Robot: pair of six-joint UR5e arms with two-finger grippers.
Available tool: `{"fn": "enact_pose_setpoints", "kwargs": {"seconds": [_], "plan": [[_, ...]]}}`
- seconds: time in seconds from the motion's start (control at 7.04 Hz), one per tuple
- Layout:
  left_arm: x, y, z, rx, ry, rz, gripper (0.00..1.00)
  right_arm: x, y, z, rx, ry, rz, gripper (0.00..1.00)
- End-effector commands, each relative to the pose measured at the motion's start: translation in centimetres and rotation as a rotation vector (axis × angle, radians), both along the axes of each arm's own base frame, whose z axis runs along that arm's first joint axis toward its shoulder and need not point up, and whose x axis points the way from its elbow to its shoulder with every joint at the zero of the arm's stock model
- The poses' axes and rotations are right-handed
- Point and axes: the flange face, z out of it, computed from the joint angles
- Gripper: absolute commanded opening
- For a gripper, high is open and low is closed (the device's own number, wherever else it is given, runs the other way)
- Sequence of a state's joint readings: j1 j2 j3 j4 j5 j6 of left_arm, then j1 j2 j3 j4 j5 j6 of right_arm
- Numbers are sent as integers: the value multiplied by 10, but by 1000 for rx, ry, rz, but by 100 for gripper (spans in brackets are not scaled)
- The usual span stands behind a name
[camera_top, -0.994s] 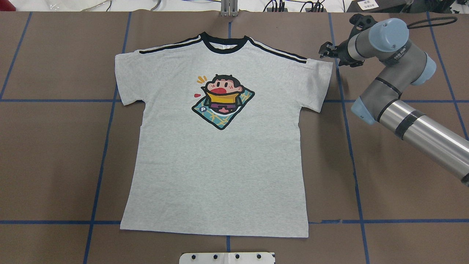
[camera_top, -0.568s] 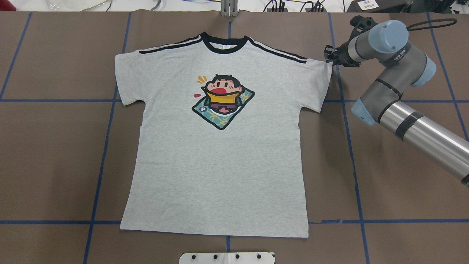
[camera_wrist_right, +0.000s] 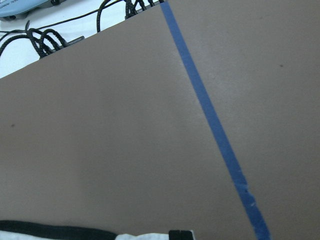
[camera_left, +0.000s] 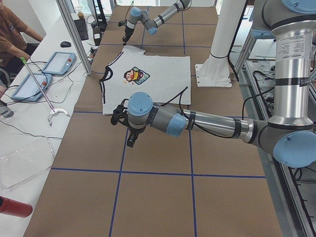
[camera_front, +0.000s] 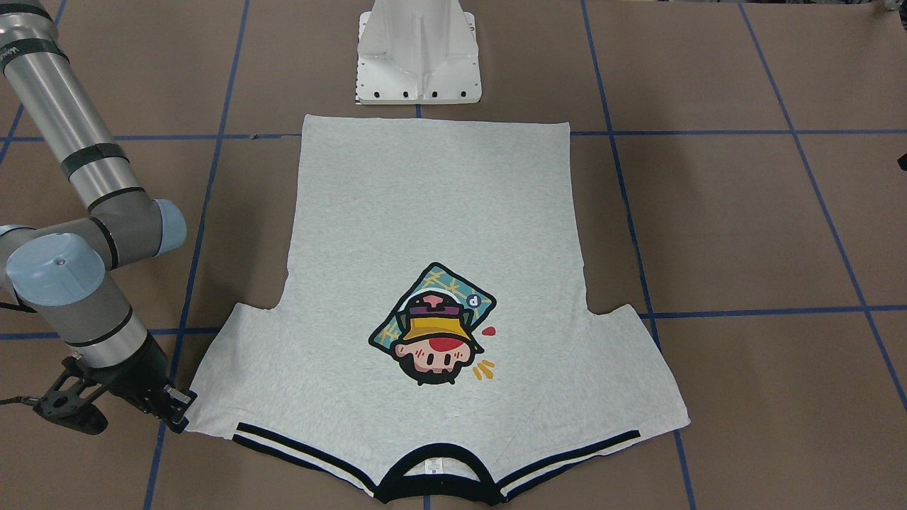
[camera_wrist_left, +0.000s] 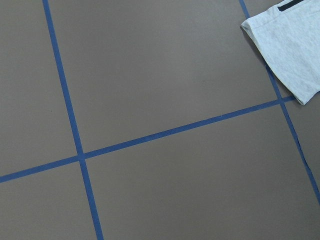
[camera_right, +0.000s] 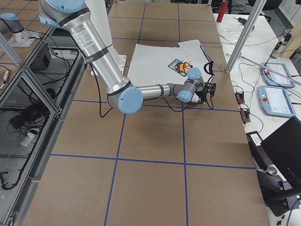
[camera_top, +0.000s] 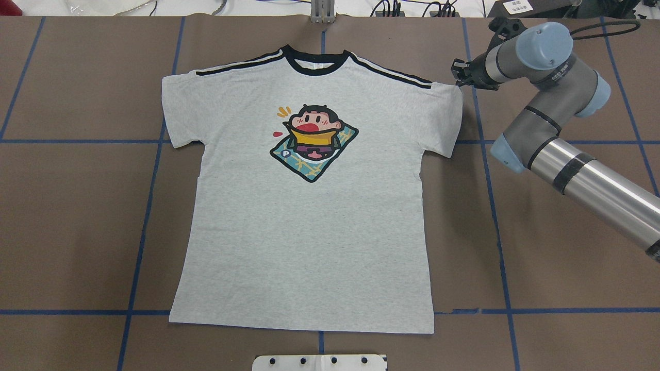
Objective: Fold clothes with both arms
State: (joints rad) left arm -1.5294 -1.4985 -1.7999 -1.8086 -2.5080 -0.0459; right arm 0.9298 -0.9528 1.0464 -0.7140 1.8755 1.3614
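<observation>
Closer now than a second ago, the right end effector (camera_top: 458, 78) sits at a sleeve corner of the shirt (camera_top: 309, 232), seemingly touching it; jaws apart or together, I cannot tell. It lies flat on the counter (camera_top: 541, 247), well apart from the left end effector (camera_left: 131, 142), likewise unreadable.

Your brown table (camera_top: 77, 232) is marked into a grid with blue tape lines (camera_top: 62, 312). The white pedestal (camera_front: 418, 53) stands at the middle of its near edge. On the white bench (camera_left: 29, 128) along the far side lie two tablets (camera_left: 58, 62), a keyboard (camera_left: 82, 28), a mouse (camera_left: 65, 44) and, at the left end, a red bottle (camera_left: 15, 206).
</observation>
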Motion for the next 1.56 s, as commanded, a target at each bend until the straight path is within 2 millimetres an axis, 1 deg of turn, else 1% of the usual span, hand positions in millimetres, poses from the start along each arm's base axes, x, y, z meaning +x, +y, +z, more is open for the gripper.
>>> {"fn": "enact_pose_setpoints", "kwargs": {"seconds": [0.0,0.14,0.28,0.43,0.57,0.85,0.99,1.14,1.28,1.42], "plan": [[0,1,0,1,0,1,100,-49,10,-71,-55,-120,20,0],[-1,1,-1,2,0,-1,100,-85,9,-112,-80,-96,61,0],[-1,1,-2,4,1,0,100,-102,2,-139,-85,-76,72,0],[-1,2,-4,7,2,-1,100,-117,-9,-144,-87,-51,92,0],[-1,2,-7,11,2,-2,100,-123,-14,-140,-81,-22,121,0],[-1,3,-8,11,3,-4,100,-122,-18,-140,-64,-6,148,0],[-1,2,-10,10,2,-6,100,-147,0,-140,-26,19,151,98],[0,1,-10,-6,6,-15,100,-163,14,-138,-7,30,141,100],[2,-4,-14,-39,13,-44,100,-153,21,-155,-3,-20,96,100],[10,-13,-23,-52,23,-58,100,-102,13,-158,-75,-93,9,100]]}}
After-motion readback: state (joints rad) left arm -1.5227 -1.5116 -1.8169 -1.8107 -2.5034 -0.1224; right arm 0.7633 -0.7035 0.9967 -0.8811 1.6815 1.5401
